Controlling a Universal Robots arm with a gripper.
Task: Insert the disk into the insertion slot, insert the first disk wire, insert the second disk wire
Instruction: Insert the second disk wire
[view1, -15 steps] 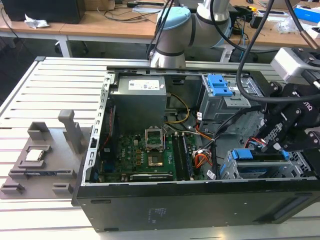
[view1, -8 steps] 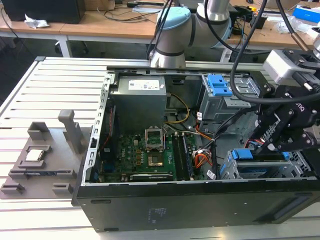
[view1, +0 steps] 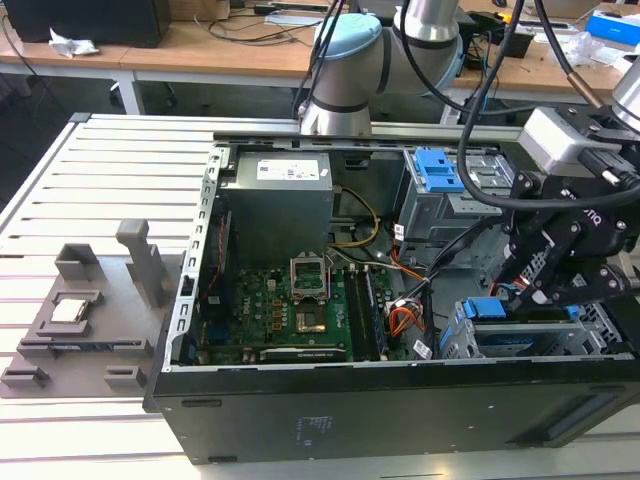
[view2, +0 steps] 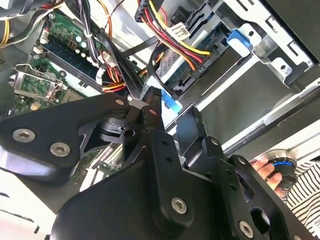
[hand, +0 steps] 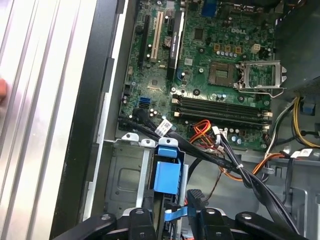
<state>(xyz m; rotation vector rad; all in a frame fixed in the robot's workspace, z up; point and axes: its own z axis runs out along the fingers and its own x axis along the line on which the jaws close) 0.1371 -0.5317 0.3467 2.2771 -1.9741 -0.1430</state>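
Note:
The disk (view1: 525, 337) stands on edge in the insertion slot (view1: 455, 345) at the case's front corner, on the exterior view's right. Its blue carrier tab (hand: 167, 176) sticks out of the grey bay (hand: 125, 175). My gripper (view1: 545, 290) hangs just above that bay. In both wrist views a small blue wire connector (view2: 171, 105) spans the gap between the black fingers (hand: 145, 220), and my gripper (view2: 171, 107) is part open around it. The connector (hand: 176, 212) sits close behind the carrier tab. Whether it touches the disk is hidden.
Red, yellow and black wire bundles (view2: 170, 35) cross near the bay. The motherboard (view1: 290, 300), power supply (view1: 275, 205) and a taller cage with a blue latch (view1: 440, 180) fill the case. A person's hand (view2: 265, 170) is beside the case. A grey fixture (view1: 90, 310) lies on the slatted table.

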